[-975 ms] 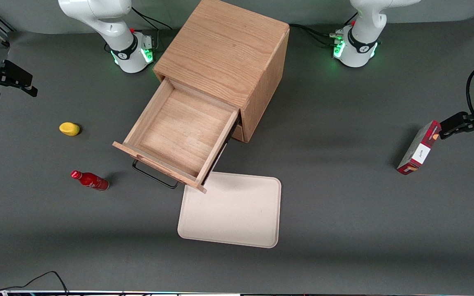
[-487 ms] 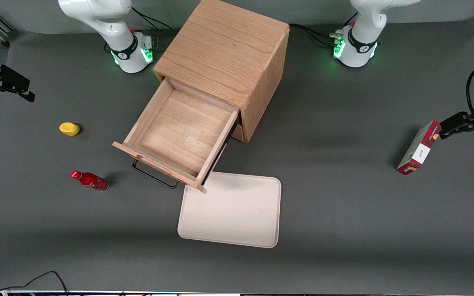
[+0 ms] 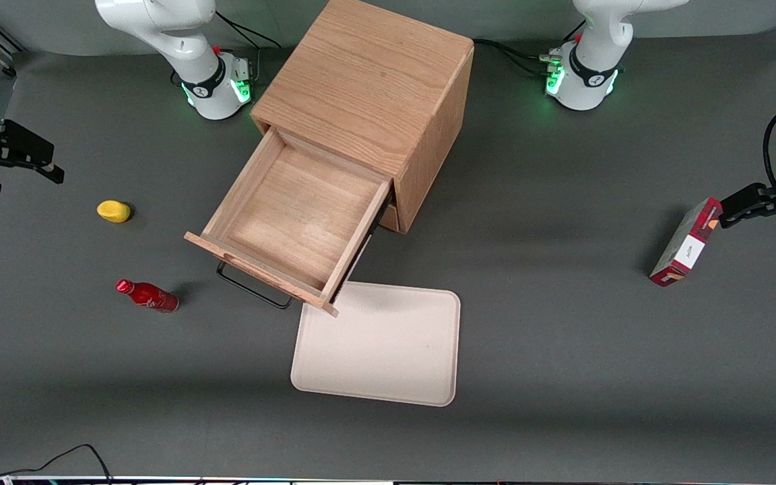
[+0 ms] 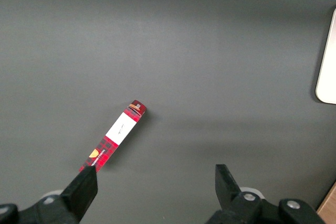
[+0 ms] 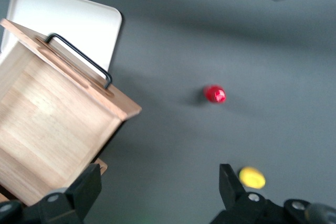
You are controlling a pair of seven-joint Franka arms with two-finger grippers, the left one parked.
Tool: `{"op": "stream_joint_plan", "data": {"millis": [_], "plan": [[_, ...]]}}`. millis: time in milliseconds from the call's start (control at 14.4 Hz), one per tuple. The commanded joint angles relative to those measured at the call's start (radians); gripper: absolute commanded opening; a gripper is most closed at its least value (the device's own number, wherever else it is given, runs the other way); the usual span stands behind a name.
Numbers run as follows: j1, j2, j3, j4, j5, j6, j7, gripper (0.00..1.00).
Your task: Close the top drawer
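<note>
- Nearest the front camera, a pale tray [image 3: 378, 347] lies flat on the grey worktop [image 3: 563, 337], one corner tucked beneath the drawer's front panel.
- The top drawer [image 3: 290, 219] hangs fully pulled out of the wooden cabinet [image 3: 368, 101], nothing inside, black handle [image 3: 253, 288] facing the tray.
- Toward the working arm's end: a red bottle [image 3: 147, 296] standing upright, and a yellow lump [image 3: 114, 211] farther from the camera.
- The pincer [image 3: 7, 151] hovers over the worktop's edge, well apart from the drawer, fingers [image 5: 84, 190] spread wide, holding nothing.
</note>
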Motion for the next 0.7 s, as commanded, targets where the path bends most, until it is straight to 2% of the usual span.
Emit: {"op": "stream_joint_plan", "data": {"millis": [0,209,348,487,627], "plan": [[0.021,0.203,0.038,0.272,0.015,-0.055,-0.051,1.00],[0.050,0.340,0.079,0.415,0.015,-0.042,-0.051,1.00],[0.052,0.352,0.131,0.417,0.009,-0.015,-0.051,1.00],[0.053,0.349,0.136,0.416,0.010,-0.028,-0.058,1.00],[0.053,0.351,0.138,0.411,0.001,-0.034,-0.155,1.00]]}}
